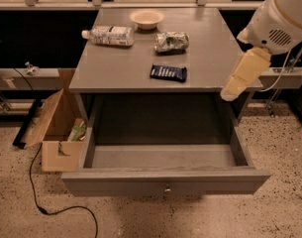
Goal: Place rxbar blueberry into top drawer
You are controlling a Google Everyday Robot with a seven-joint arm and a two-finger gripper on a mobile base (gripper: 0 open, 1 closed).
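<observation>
Reaching next: gripper (230, 89) hangs right of rxbar blueberry (168, 73), grip state untellable; descend squarely, pinch across narrow width; top drawer (165, 180) open below bar.

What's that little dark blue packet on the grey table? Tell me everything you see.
A small, flat, rectangular dark navy wrapper with pale lettering. It lies flat near the front edge of the grey tabletop, above the open grey drawer, touching only the table. The robot's cream claw hangs by the table's front right corner, apart from it.
</observation>
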